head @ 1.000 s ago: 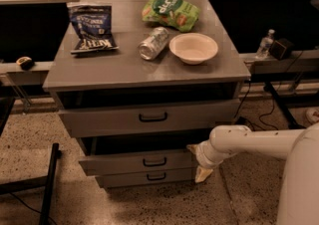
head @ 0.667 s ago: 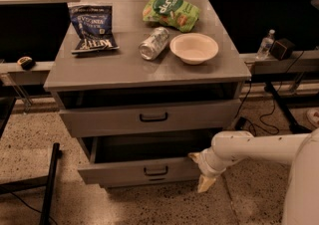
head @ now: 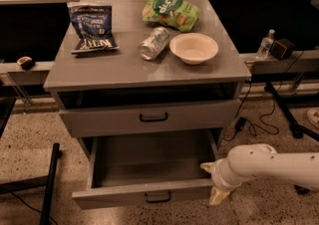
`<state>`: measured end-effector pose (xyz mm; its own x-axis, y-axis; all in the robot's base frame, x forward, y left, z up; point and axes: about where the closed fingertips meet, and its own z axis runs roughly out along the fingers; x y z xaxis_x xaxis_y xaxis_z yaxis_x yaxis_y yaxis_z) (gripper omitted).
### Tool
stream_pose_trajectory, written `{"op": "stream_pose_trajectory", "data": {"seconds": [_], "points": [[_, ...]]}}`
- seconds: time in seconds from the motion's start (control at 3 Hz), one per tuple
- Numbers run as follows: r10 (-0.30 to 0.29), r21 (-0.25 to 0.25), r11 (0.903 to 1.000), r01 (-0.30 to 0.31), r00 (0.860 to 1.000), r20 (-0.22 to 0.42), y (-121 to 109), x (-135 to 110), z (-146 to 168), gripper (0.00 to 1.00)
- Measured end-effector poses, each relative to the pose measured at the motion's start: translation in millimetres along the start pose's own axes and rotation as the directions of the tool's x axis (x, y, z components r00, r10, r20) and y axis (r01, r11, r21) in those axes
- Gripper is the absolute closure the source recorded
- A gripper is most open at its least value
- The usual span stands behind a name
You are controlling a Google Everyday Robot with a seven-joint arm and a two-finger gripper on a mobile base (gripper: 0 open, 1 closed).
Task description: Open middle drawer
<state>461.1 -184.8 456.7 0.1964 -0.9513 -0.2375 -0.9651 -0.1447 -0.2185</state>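
Note:
The middle drawer [head: 124, 196] is a grey metal drawer with a small black bar handle [head: 158, 198]. It is pulled far out of the cabinet and its inside is empty. My gripper [head: 213, 183], on a white arm coming in from the right, is at the drawer's front right corner. Its cream fingers are apart: one fingertip [head: 206, 168] is just inside the drawer, and the other [head: 218, 198] is in front of the front panel. The top drawer [head: 149, 118] stands slightly out. The bottom drawer is hidden under the middle one.
On the cabinet top [head: 99, 69] lie a blue chip bag [head: 91, 27], a green bag [head: 172, 12], a tipped can [head: 153, 43] and a white bowl [head: 194, 48]. A bottle [head: 265, 45] and cables [head: 259, 119] are at the right. A black stand leg [head: 50, 184] is at the left.
The middle drawer has slid much farther out toward the camera, and my gripper has moved with its right corner. The bottom drawer front is now covered.

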Motion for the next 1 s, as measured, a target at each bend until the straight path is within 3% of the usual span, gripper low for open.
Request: {"op": "stream_pose_trajectory", "data": {"seconds": [0.33, 0.67, 1.0], "points": [[-0.027, 0.074, 0.9969, 0.029, 0.999, -0.028, -14.5, -7.7, -25.6, 0.24], [-0.076, 0.115, 0.99, 0.082, 0.995, -0.06, -49.8, -19.7, -39.6, 0.41], [-0.112, 0.125, 0.9848, 0.12, 0.991, -0.074, -88.7, -27.9, -28.7, 0.54]]}}
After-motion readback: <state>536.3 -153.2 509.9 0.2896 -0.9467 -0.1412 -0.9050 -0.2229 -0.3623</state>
